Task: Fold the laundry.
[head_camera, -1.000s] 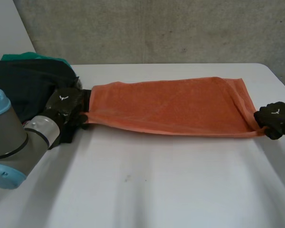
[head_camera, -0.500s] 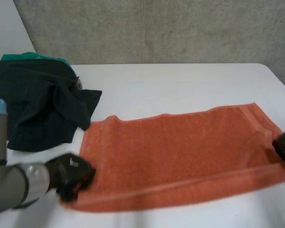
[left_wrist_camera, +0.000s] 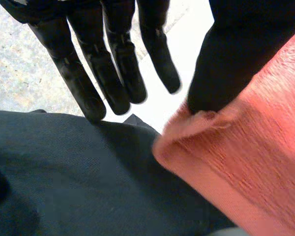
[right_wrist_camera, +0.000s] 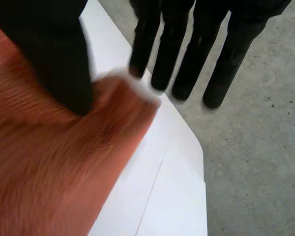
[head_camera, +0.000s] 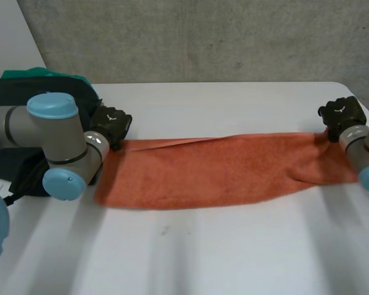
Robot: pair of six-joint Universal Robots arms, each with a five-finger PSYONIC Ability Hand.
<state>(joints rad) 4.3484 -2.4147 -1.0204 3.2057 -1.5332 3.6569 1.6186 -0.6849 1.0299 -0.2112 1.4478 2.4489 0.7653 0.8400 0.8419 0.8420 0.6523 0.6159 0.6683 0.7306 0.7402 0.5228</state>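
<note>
First, from the head view: the orange terry towel (head_camera: 215, 169) lies on the white table (head_camera: 234, 252) as a long band, folded along its length, and it reaches from one hand to the other. The left hand (head_camera: 112, 125) is at the far corner of the towel's left end. Just beside that hand sits a heap of dark clothes (head_camera: 24, 101), with a green cloth (head_camera: 43, 75) behind the heap. The left arm (head_camera: 58, 138) comes across in front of this heap. The right hand (head_camera: 341, 114) is at the far corner of the towel's right end, close to the edge of the table.

Next, the left wrist view: the left hand (left_wrist_camera: 113, 64) has its fingers straight and a little spread, and their tips are over the dark clothes (left_wrist_camera: 78, 182). The thumb (left_wrist_camera: 246, 49) stands apart from them and its tip touches the rolled corner of the towel (left_wrist_camera: 255, 162). Nothing is pinched.

Last, the right wrist view: the right hand (right_wrist_camera: 187, 49) holds its fingers straight, side by side. The thumb (right_wrist_camera: 54, 54) rests on the towel (right_wrist_camera: 49, 162), with a gap between it and the fingers. The blurred corner of the towel comes up to the nearest fingertips, and the hand is not closed on it. Beyond the table's edge is a grey floor (right_wrist_camera: 255, 147).
</note>
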